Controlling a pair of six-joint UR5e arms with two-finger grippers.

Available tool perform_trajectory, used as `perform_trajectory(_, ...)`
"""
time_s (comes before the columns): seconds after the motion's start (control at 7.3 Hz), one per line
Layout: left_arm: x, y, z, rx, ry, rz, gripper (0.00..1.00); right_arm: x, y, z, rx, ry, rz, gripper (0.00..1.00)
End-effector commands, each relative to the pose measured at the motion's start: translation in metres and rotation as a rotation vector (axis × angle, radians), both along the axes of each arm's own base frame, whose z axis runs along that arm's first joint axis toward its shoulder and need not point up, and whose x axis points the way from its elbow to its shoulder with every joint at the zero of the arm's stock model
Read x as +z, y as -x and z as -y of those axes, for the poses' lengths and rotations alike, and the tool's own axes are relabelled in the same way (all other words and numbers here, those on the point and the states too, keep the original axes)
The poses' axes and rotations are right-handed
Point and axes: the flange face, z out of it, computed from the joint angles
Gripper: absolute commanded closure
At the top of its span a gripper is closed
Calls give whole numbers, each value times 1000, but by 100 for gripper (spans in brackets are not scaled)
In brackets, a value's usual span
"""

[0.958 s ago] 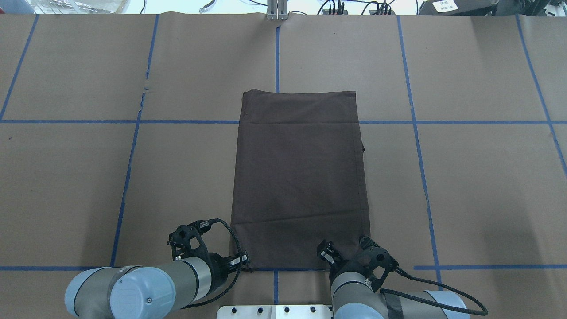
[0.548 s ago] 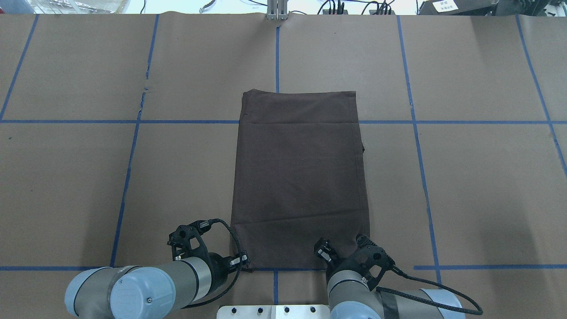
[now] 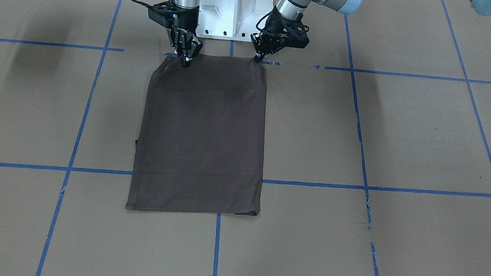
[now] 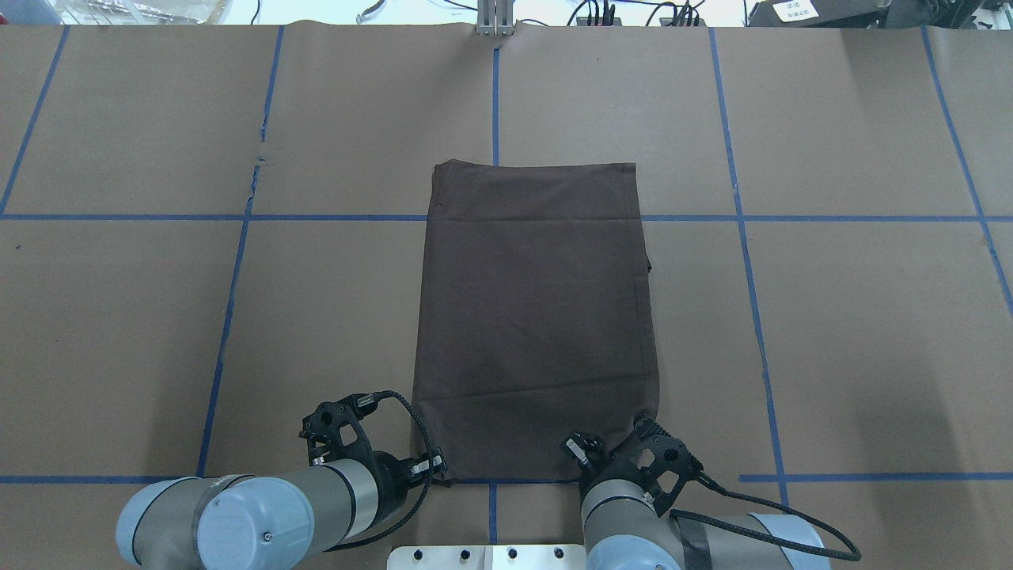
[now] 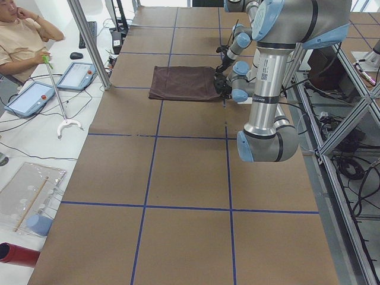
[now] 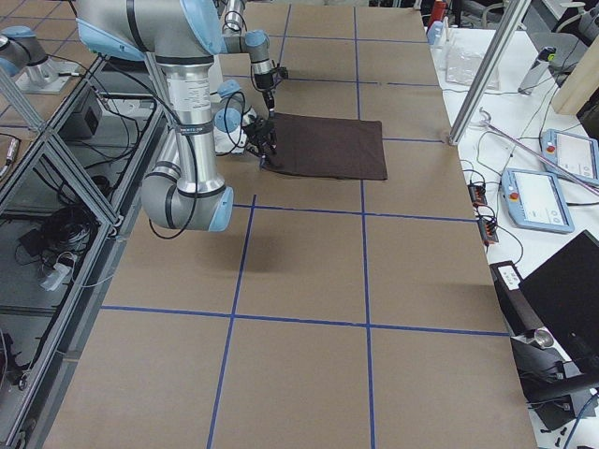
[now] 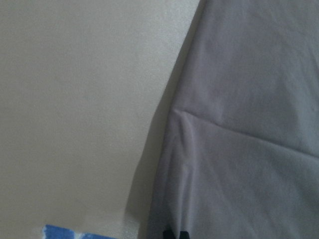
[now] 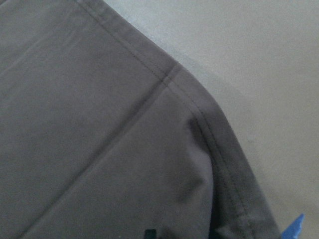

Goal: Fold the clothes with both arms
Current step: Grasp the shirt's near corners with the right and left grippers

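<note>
Papered table point(image 4: 119, 317), one T-shirt point(image 4: 538, 317): left gripper point(image 3: 258, 58) pinches it, right gripper point(image 3: 186, 60) unclear

Taped table point(image 4: 119, 332); T-shirt point(image 4: 538, 317) flat

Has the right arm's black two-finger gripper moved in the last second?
Yes, slightly. The right gripper shifted toward the overhead view's left, away from the end of the blue tape line beside it.

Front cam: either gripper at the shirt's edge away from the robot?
No, the left gripper and right gripper both sit at the edge of the T-shirt nearest the white base.
</note>
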Motion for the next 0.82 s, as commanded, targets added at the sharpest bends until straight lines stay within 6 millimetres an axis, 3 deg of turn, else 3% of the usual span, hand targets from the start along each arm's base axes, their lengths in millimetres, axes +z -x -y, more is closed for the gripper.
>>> perform_trajectory(0.0,0,0,0,0,0,0,100,-2,-1,2,3,0,5,100)
perform_trajectory(0.27,-3,2,1,2,-5,-5,100,-5,-3,3,5,0,13,100)
perform_trajectory(0.55,-23,29,3,1,-16,-46,100,-33,-24,2,-3,-4,78,100)
perform_trajectory(0.68,-38,47,1,1,-15,-42,100,-49,-32,-11,-25,-7,119,100)
